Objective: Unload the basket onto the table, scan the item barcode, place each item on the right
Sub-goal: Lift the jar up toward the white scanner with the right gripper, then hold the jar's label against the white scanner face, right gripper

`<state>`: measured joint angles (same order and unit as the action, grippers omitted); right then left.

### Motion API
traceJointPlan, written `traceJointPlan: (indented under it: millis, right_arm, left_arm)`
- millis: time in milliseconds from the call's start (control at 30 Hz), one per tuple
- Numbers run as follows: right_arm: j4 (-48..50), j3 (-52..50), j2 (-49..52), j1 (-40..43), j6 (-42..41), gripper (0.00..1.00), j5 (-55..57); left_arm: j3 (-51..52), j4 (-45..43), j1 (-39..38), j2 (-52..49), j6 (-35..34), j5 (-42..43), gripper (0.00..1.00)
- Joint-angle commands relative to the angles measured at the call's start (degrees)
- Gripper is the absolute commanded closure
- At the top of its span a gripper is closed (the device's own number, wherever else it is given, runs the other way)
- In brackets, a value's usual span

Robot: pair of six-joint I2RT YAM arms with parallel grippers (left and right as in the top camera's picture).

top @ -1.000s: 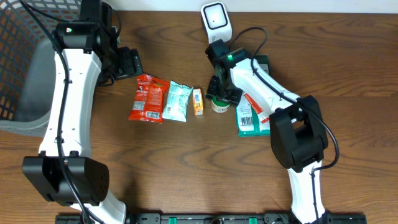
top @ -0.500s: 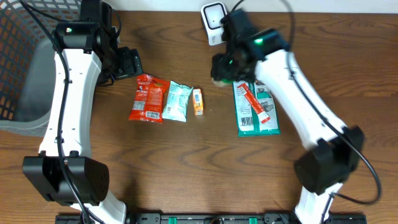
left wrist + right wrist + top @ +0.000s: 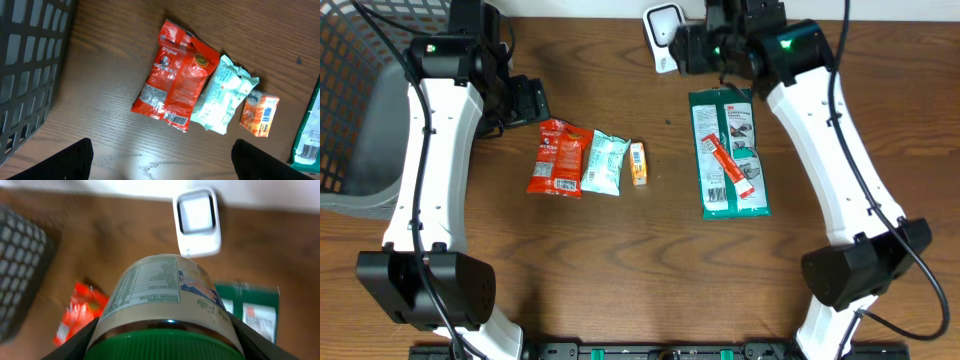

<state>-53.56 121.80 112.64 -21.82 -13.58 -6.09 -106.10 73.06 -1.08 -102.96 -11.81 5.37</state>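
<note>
Clamped on the jar (image 3: 165, 295) with the right jaws. Lifted it off the middle of the counter (image 3: 620, 260) and swung it to the far edge, just before the scanner (image 3: 197, 222). Presenting likely begun; no barcode made out, may need turning. Left jaws wide apart, empty, over the red packet (image 3: 175, 75).

Wooden table (image 3: 620, 270): snack packets (image 3: 558, 158), perhaps wipes (image 3: 745, 200)

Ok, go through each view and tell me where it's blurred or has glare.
Right wrist: the scanner and red packet are smeared soft, the jar up close somewhat clearer. Left wrist: sharp, with a pale glare patch on the table near the bottom edge. Overhead: evenly lit and crisp but for the right gripper, blurred by motion; no strong glare.
</note>
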Motion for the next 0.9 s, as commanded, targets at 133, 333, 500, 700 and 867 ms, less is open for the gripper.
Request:
traceJointPlan:
  millis: [133, 333, 500, 700, 867]
  right_arm:
    - [12.50, 1.09, 7.30, 0.42, 1.49, 0.58, 0.52]
    - [25.64, 1.09, 14.53, 0.42, 1.46, 0.59, 4.66]
    - [38.03, 1.09, 21.03, 0.48, 2.56, 0.66, 6.23]
    - [51.12, 1.09, 26.49, 0.52, 8.07, 0.73, 7.30]
    - [59.25, 1.09, 29.55, 0.52, 10.05, 0.75, 12.07]
  left_arm:
    - [0.04, 0.13, 0.13, -0.13, 0.11, -0.94, 0.11]
    - [0.04, 0.13, 0.13, -0.13, 0.11, -0.94, 0.11]
    - [0.04, 0.13, 0.13, -0.13, 0.11, -0.94, 0.11]
    - [0.04, 0.13, 0.13, -0.13, 0.11, -0.94, 0.11]
    - [0.04, 0.13, 0.13, -0.13, 0.11, -0.94, 0.11]
